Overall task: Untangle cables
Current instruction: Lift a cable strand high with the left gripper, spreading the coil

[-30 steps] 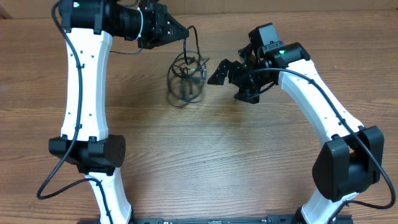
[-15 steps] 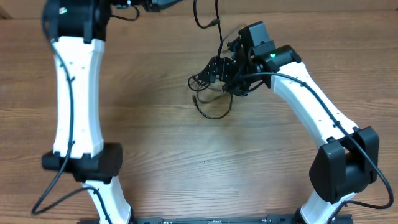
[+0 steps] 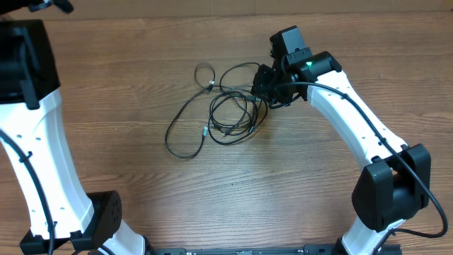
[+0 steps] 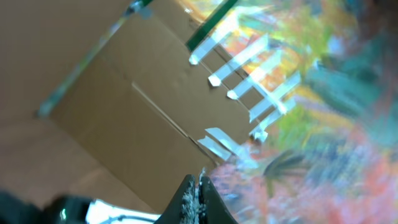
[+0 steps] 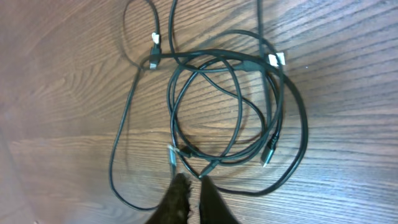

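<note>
Wood-grain table [image 3: 233, 198] fills the bottom of the frame. Just above centre lie the black cables [image 3: 226, 117] in loose loops. At their right edge the right gripper [image 5: 191, 185] has its jaws together above the strands, touching none. Farthest, the left gripper [image 4: 198, 198] points at a cardboard box [image 4: 124, 112], fingers pressed together.

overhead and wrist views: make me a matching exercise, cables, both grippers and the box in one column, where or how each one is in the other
Things:
1. cables
2. left gripper
3. right gripper
4. box

Place or state:
a. shut, above the edge of the black loops
b. brown cardboard with white tape strips
c. loose loops lying on the table
d. shut, aimed at cardboard, no wood in its view

Pairs: 1-c, 2-d, 3-a, 4-b
</note>
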